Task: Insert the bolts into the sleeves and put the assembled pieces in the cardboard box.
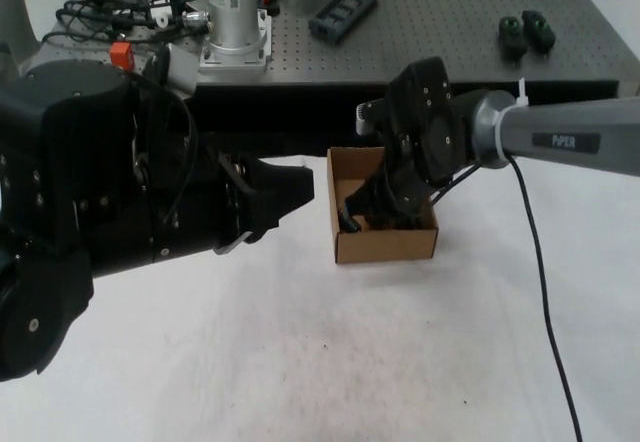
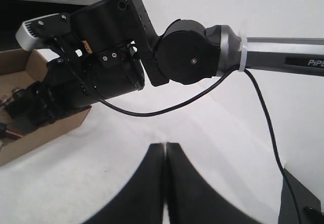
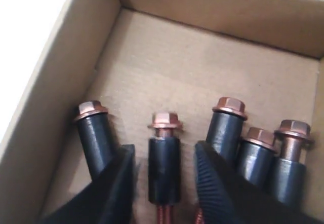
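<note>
The cardboard box stands on the white cloth, and my right gripper reaches down into it. Inside the box lie several assembled pieces, copper bolts in black sleeves. My right gripper is open, its fingers standing either side of one piece with a gap on each side. Another piece lies by the box wall, and three more lie on the other side. My left gripper is shut on nothing and hovers over the cloth beside the box, also seen from above.
Behind the cloth runs a dark perforated bench with a black tray, two small black parts, a silver arm base and cables. The right arm's cable trails over the cloth. Bare cloth lies in front.
</note>
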Controlling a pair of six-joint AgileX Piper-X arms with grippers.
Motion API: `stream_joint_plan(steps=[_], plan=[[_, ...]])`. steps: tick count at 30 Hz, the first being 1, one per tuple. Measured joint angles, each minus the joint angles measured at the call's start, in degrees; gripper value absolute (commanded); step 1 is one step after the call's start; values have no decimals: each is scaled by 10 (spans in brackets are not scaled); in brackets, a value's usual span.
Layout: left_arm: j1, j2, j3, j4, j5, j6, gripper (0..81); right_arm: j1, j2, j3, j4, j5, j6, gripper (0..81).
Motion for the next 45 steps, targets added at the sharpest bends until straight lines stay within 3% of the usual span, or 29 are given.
stream_joint_plan(steps=[7, 16, 19, 22, 23, 28, 35, 41, 45], plan=[[0, 0, 0, 0, 0, 0, 6, 0, -22, -1, 6, 15, 3, 18], [0, 0, 0, 3, 0, 0, 6, 0, -140, -2, 46, 17, 9, 16], [0, 0, 0, 20, 0, 5, 6, -4, -160, -2, 99, -16, 28, 16], [0, 0, 0, 53, -3, 26, 6, -17, -175, -2, 183, -103, 51, 16], [0, 0, 0, 63, -5, 33, 6, -31, -179, -2, 241, -183, 60, 16], [0, 0, 0, 98, -6, 67, 6, -59, -179, -2, 347, -372, 47, 16], [0, -6, 0, 120, -11, 89, 6, -80, -179, -2, 441, -533, -19, 16], [0, -59, 0, 189, -115, 141, 6, -89, -188, 4, 470, -549, -62, 16], [0, -102, 0, 264, -199, 170, 6, -93, -233, 111, 440, -456, -97, 16]])
